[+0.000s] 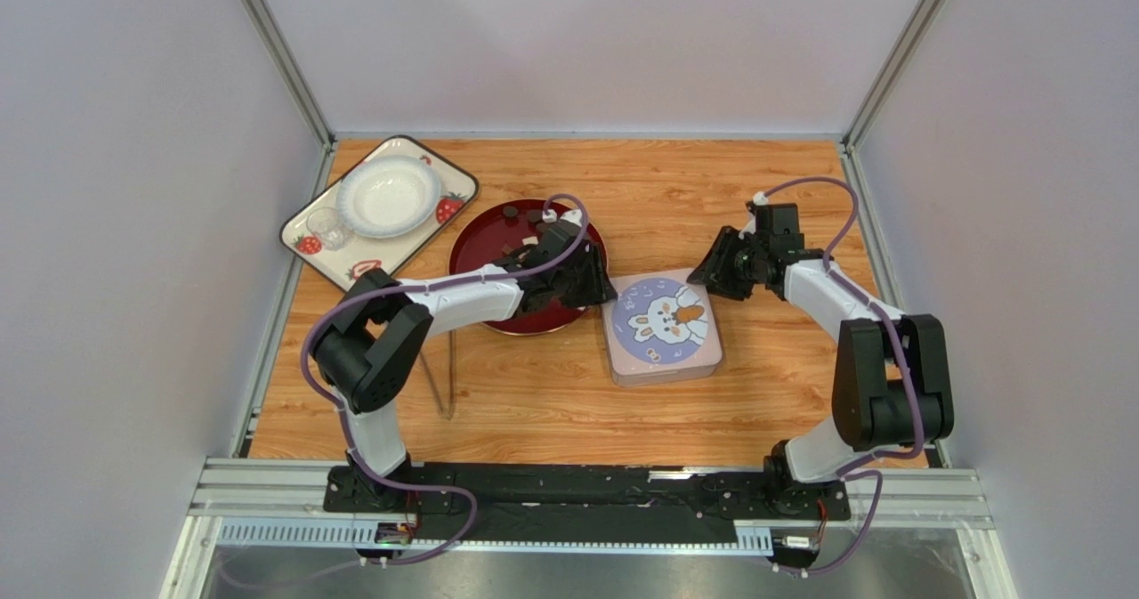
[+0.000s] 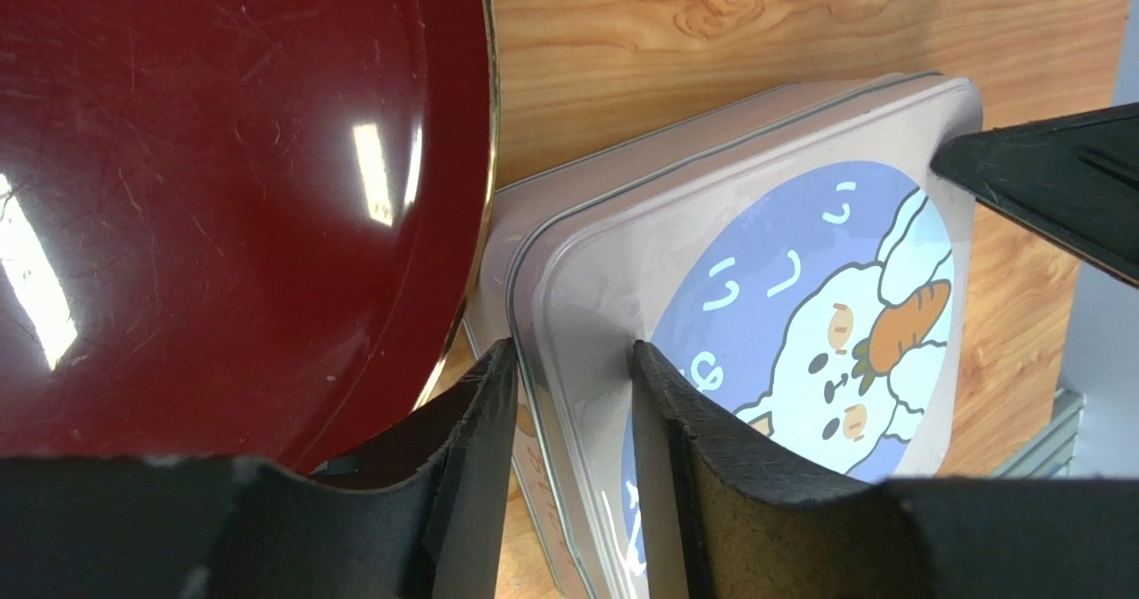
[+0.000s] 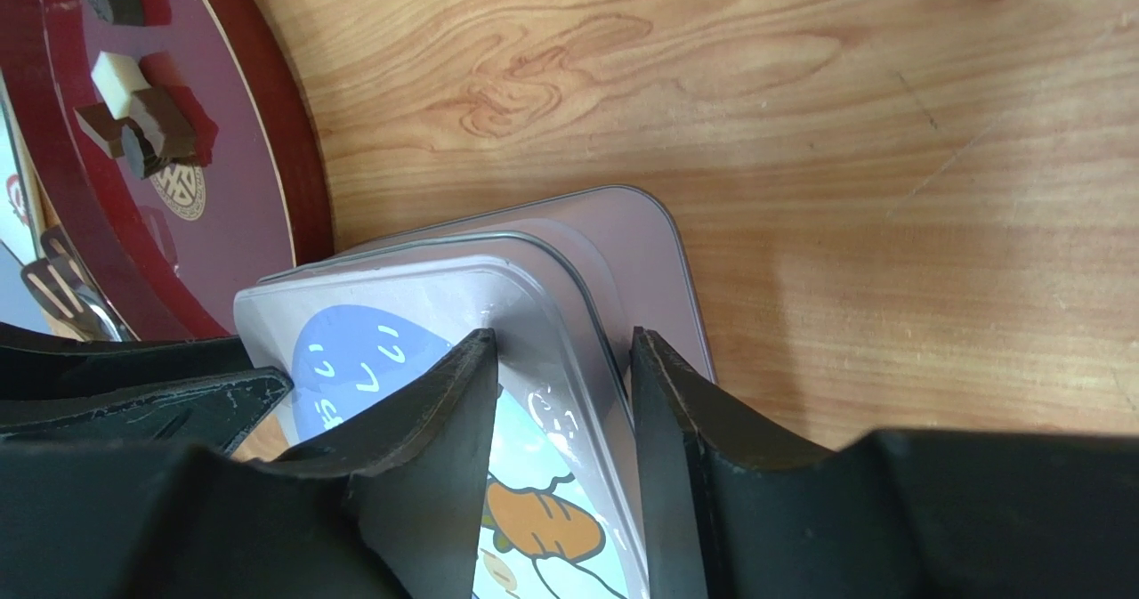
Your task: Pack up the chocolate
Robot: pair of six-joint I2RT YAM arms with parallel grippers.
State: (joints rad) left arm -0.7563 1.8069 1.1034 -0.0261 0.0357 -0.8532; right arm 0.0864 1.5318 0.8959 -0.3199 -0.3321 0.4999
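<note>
A wooden worktop (image 1: 749,212) between grey walls carries a square grey tin (image 3: 655,265) and, just beside it, a dark red plate (image 2: 201,159). The chocolate (image 3: 120,78) lies on that plate, brown and cream pieces. The left fingers (image 2: 455,452) and right fingers (image 3: 441,426) each clamp a narrow gap on the rabbit lid (image 2: 802,292) at neighbouring corners.

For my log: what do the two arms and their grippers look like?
Both the left arm and right arm have black joint housings with white link shells, and a lilac cable loops along each. The left gripper and right gripper carry matte black, wedge-shaped fingers with slightly scuffed edges. No markings show.
</note>
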